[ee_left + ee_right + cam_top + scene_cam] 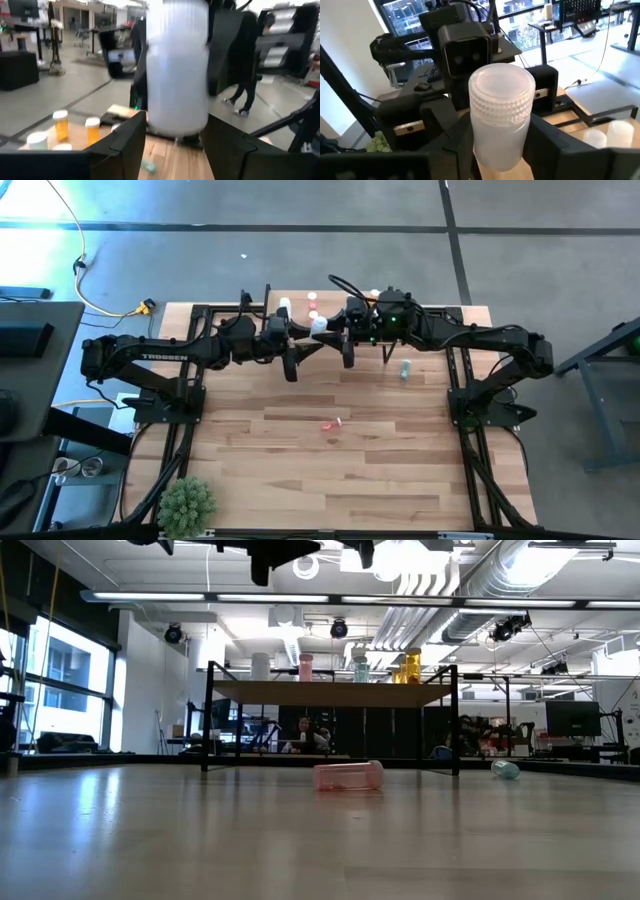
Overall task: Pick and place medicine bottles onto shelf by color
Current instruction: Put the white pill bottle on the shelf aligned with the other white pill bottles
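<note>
A white medicine bottle (319, 326) with a ribbed white cap (501, 92) hangs upright high over the table's far part, between my two level grippers. My right gripper (500, 142) is shut on it. My left gripper (175, 137) comes from the opposite side, open, with its fingers close beside the bottle's lower end (177, 120). On the shelf (330, 692) at the far edge stand white (260, 665), pink (306, 666), pale green (360, 668) and orange (410, 665) bottles. A pink bottle (348, 775) lies on its side mid-table. A green bottle (404, 369) lies to the right. My right gripper pinches the white bottle's body (492, 145) just under the cap, between its two fingers, coming level from the table's right side. The bottle stands upright, cap up, lifted clear of the table and the shelf.
A green spiky plant (187, 502) stands at the table's near left corner. The black frame rails (462, 395) run along both sides. Bare wood (330, 480) spreads across the near half around the lying pink bottle.
</note>
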Tool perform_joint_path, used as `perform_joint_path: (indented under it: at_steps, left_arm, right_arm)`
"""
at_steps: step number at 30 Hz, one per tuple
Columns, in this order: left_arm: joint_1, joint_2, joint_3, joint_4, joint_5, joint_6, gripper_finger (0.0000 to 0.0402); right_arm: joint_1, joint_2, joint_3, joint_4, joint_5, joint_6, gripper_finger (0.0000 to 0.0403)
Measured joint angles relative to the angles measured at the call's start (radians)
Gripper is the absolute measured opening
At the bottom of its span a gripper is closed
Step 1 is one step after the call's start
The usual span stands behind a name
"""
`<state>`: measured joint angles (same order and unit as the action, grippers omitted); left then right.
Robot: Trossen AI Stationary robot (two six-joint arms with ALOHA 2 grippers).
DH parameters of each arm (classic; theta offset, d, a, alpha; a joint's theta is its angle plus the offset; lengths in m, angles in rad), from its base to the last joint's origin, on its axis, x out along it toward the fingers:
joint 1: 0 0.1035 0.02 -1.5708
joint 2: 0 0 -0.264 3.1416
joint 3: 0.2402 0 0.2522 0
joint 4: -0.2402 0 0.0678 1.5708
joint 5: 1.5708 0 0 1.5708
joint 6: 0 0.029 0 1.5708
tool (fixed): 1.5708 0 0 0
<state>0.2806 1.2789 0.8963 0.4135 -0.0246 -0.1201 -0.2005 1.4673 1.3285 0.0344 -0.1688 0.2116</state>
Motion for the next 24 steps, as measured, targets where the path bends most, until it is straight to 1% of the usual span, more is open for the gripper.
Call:
perform_joint_path:
  at_steps: [5,7,10,12,15,19,24]
  left_arm:
    - [0.0,-0.014,0.0,-0.086,-0.006,-0.009,0.0208]
    - [0.0,-0.024,0.0,-0.135,-0.005,-0.035,0.0224]
    - [0.003,-0.053,0.0,-0.222,0.013,-0.082,0.0245]
    - [0.008,-0.082,0.0,-0.265,0.041,-0.086,0.0254]
    - [0.01,-0.121,0.0,-0.326,0.061,-0.084,0.0256]
    - [0.009,-0.169,0.0,-0.343,0.062,-0.048,0.0253]
    - [0.009,-0.206,0.0,-0.36,0.062,-0.034,0.0251]
  right_arm:
    - [0.0,0.0,0.0,-0.063,0.019,0.046,0.0128]
    - [0.0,-0.001,0.0,-0.098,0.019,0.073,0.0127]
    - [0.009,-0.001,0.0,-0.176,0.02,0.104,0.0127]
    - [0.021,-0.001,0.0,-0.224,0.022,0.106,0.0127]
    - [0.036,-0.001,0.0,-0.304,0.021,0.133,0.0127]
    - [0.058,0.013,0.0,-0.392,0.021,0.192,0.0127]
    - [0.115,0.065,0.0,-0.407,0.017,0.255,0.0126]
